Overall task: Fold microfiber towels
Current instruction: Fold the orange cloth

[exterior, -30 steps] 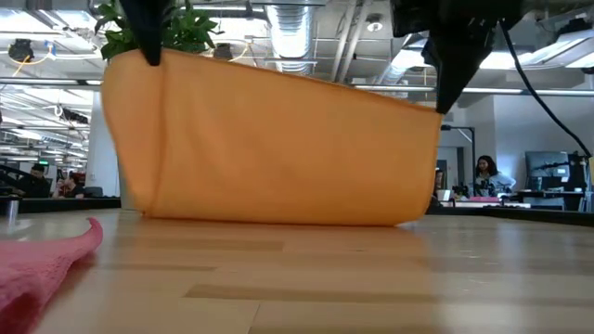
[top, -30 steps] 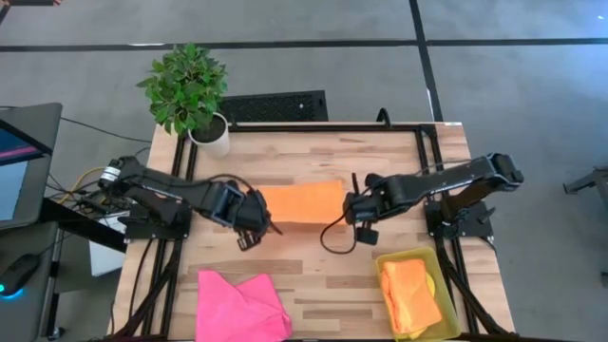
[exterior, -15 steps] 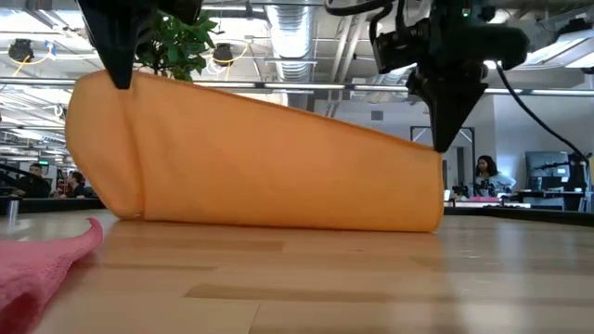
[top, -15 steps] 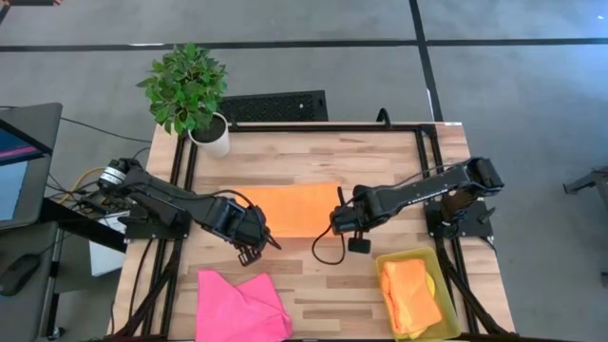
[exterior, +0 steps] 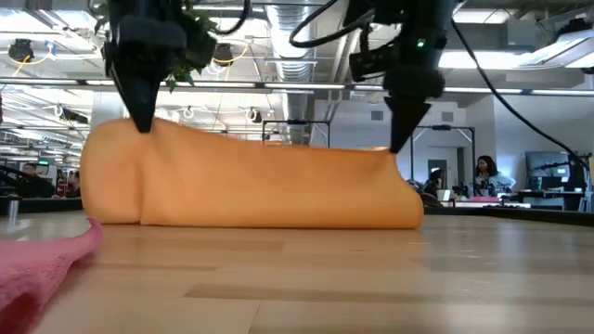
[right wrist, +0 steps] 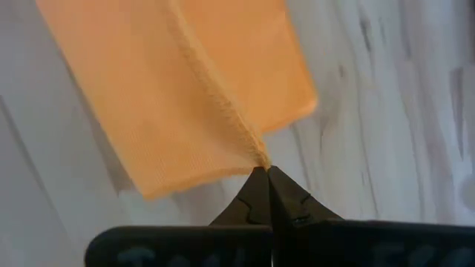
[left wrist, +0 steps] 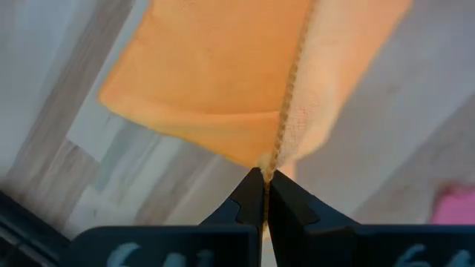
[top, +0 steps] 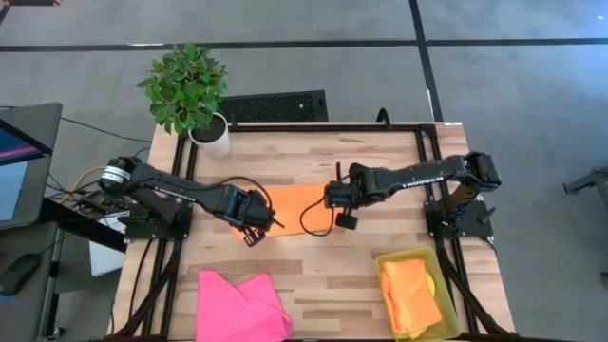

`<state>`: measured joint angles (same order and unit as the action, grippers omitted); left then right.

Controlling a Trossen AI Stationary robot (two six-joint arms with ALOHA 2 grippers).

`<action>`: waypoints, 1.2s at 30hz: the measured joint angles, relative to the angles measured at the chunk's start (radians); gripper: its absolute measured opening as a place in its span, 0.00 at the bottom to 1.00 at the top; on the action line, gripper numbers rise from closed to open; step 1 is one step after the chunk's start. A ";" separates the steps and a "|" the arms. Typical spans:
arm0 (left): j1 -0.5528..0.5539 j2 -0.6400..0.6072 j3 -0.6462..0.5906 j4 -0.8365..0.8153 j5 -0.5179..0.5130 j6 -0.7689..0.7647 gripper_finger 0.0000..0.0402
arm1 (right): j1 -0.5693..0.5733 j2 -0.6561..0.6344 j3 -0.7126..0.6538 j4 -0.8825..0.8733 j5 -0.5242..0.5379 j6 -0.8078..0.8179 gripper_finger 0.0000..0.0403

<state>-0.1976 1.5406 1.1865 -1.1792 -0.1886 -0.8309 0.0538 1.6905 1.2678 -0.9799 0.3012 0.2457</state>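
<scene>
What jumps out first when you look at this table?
An orange towel held up at the table's middle, each end pinched by shut fingers: the left gripper and the right gripper. A hot pink towel lies crumpled at the near edge, and a yellow bin holds another orange cloth.

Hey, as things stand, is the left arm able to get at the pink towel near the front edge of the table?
Probably not right now. The left gripper is shut on a corner of the orange towel, as is the right gripper. Bare wood lies between it and the pink towel, so the path looks free once it lets go.

two orange towels (top: 296,210), one pink towel (top: 239,304), one bin (top: 446,315)
</scene>
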 joint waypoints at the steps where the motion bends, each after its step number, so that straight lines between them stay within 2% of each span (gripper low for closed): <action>1: 0.012 0.000 -0.015 0.006 0.000 0.009 0.00 | -0.011 0.000 0.000 0.015 0.000 -0.009 0.01; 9: 0.106 0.000 -0.110 0.091 -0.044 0.085 0.00 | -0.085 0.000 0.000 0.034 0.000 -0.036 0.01; 24: 0.250 0.000 -0.150 0.211 -0.063 0.281 0.00 | -0.158 0.000 0.000 0.039 -0.028 -0.037 0.01; 36: 0.310 0.000 -0.150 0.217 -0.137 0.285 0.00 | -0.196 0.000 0.000 0.049 -0.038 -0.037 0.14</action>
<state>0.1123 1.5410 1.0367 -0.9627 -0.3260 -0.5454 -0.1422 1.6905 1.2678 -0.9306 0.2634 0.2085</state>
